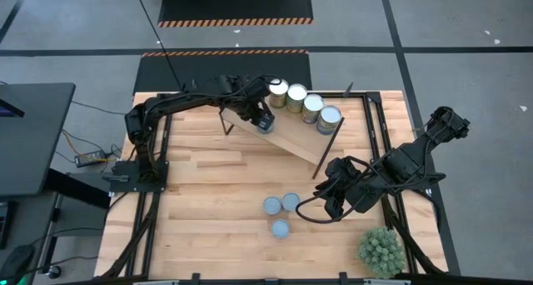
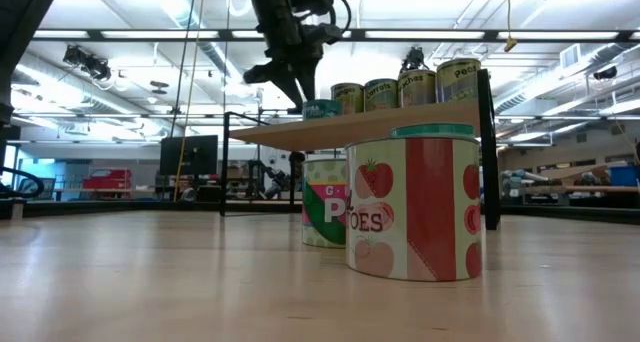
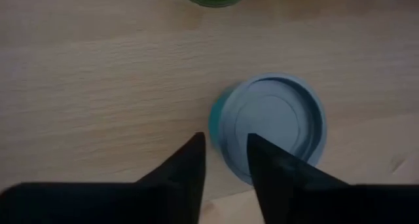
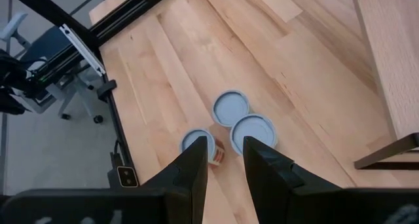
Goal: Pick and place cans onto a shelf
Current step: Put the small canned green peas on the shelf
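The left claw (image 1: 265, 118) was up over the shelf (image 1: 291, 139), fingers (image 3: 186, 165) parted a little and not clamped on anything. The small blue-grey-topped can (image 3: 272, 126) was sitting upright on the shelf board just past the fingertips, a bit off to one side of the gap, so it looked like a can just set down rather than one about to be picked. In the low view that teal can (image 2: 321, 109) stood at the end of the row, next to four bigger cans (image 1: 304, 104) lined up along the shelf's far edge.

The right claw (image 1: 333, 193) hung over the bench (image 1: 208, 202) near the front right, fingers (image 4: 193, 162) slightly apart with nothing between them. The three small blue-topped cans (image 1: 281, 211) left on the bench were clustered just to its left, standing upright, so their axes ran straight up and a top-down grab should work. One of them (image 4: 198, 141) sat almost right in line with the finger gap in the right wrist view.

So the right arm was clearly the nearer one for the next can; the left was well away at the shelf. A spiky green plant (image 1: 381, 250) sat in the front right corner, close enough to that arm to watch.
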Robot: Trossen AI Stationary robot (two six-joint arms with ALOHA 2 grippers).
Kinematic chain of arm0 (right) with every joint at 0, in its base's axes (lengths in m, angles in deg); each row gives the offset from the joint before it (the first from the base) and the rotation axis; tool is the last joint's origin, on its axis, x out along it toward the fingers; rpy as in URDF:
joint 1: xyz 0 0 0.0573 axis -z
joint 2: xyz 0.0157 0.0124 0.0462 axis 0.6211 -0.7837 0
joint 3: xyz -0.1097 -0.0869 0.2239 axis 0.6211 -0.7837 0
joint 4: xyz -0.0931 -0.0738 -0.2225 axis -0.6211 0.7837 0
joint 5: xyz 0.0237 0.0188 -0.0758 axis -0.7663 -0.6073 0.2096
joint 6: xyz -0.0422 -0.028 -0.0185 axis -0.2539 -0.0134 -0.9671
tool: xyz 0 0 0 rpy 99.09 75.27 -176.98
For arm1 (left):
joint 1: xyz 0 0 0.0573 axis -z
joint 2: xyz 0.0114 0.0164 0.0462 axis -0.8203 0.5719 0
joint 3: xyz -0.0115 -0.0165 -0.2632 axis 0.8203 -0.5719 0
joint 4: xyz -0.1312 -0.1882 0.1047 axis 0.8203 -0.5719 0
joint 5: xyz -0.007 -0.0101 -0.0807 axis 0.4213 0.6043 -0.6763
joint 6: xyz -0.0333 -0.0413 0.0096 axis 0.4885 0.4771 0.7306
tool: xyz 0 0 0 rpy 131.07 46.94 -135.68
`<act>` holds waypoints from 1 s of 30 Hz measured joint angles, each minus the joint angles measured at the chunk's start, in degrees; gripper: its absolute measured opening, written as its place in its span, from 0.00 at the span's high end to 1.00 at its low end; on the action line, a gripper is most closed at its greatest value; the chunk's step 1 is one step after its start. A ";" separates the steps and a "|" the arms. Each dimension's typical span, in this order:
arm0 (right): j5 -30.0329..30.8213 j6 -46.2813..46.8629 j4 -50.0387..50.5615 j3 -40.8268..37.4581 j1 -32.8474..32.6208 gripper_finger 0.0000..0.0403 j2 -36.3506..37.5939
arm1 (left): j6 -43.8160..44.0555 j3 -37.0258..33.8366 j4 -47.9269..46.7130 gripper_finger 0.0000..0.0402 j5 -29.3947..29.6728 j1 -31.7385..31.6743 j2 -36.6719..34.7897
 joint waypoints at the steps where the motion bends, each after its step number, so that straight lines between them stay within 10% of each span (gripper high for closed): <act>1: 0.00 0.04 -0.02 0.00 0.00 0.74 0.00 | -0.35 0.00 0.17 0.68 -0.02 0.02 0.00; 18: -0.17 0.32 -0.08 -0.01 -0.02 0.74 -0.02 | -37.78 4.33 -0.26 0.61 -6.83 12.11 -5.55; 30: -3.47 0.26 -0.07 0.00 -0.22 0.74 -0.46 | -37.56 -2.95 -2.04 0.61 -8.15 26.71 -5.35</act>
